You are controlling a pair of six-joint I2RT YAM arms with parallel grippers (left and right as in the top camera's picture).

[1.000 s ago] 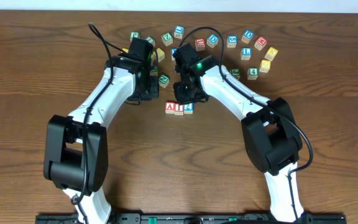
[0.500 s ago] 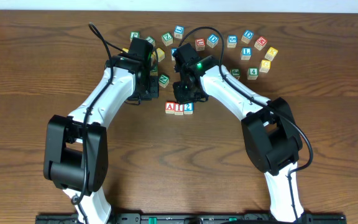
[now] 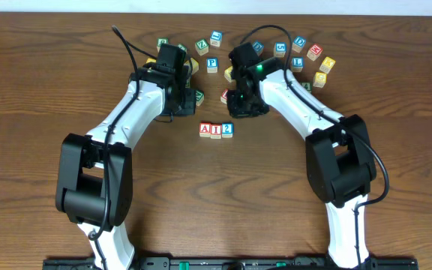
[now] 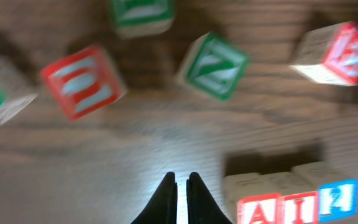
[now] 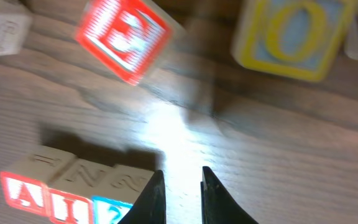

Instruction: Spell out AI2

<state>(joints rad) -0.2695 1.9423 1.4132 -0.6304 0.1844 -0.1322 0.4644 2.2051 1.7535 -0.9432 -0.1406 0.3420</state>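
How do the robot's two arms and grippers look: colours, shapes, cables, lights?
The left arm and right arm have white links between bulky black joint housings. A thin black cable loops above each wrist. A small green light glows on the right one. The left gripper and right gripper have slim, black, tapering fingers.

Brown wooden table (image 3: 36, 90). Loose letter blocks are scattered along the far side: blue P block (image 3: 212, 64), red-framed block (image 3: 315, 51), yellow block (image 3: 327, 64). Right wrist view: red E block (image 5: 124, 37) and yellow-framed O block (image 5: 294, 34), well apart.
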